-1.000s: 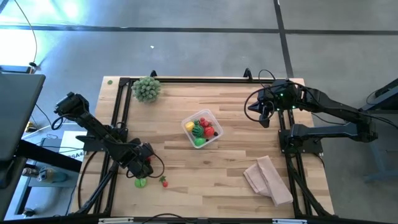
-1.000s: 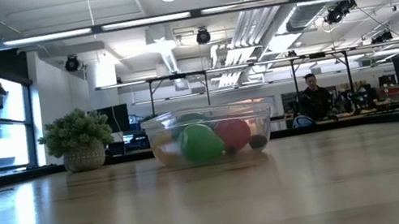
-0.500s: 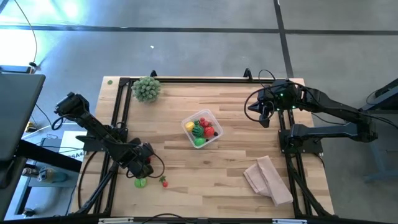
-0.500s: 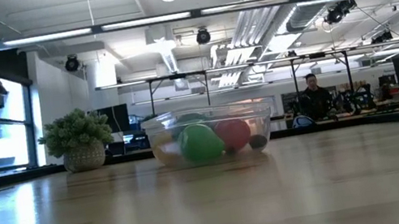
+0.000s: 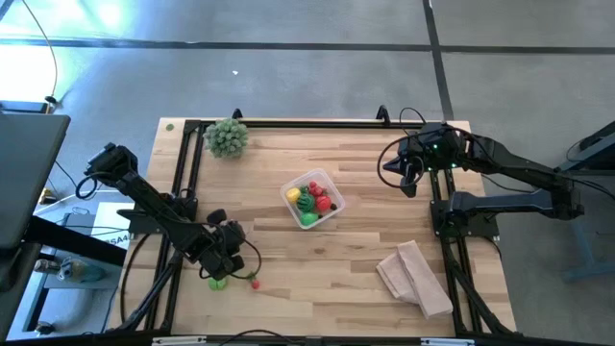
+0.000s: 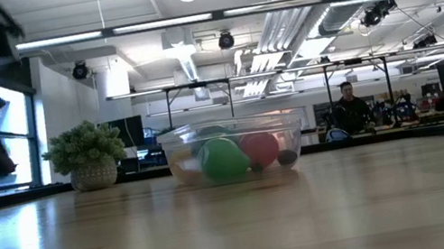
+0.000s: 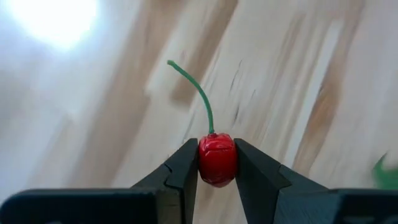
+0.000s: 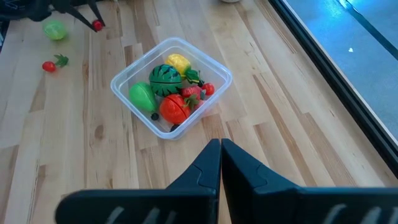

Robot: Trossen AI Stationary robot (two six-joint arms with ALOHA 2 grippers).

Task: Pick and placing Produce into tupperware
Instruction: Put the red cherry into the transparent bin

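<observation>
My left gripper is shut on a small red cherry with a thin green stem; it hovers near the table's near-left corner. Two more toy pieces lie on the wood beside it: a green fruit and a small red berry with a green leaf. The clear tupperware stands mid-table, holding several red, green and yellow pieces. My right gripper is shut and waits above the far-right part of the table. My left gripper pinches the cherry's round red body between its two fingertips, one on each side. The green stem sticks out past the fingertips. The fingers slant down from above, and the cherry is lifted clear of the table.
A pale-green spiky plant stands at the far-left corner. A tan folded cloth lies near the near-right corner. Black frame rails run along the left, far and right sides. A person shows far behind the table.
My left gripper has risen from the table with the cherry and moved a little toward the right, toward the tupperware. The cherry, low at the table's surface before, is now lifted clear. The green fruit and the red berry have stayed put.
</observation>
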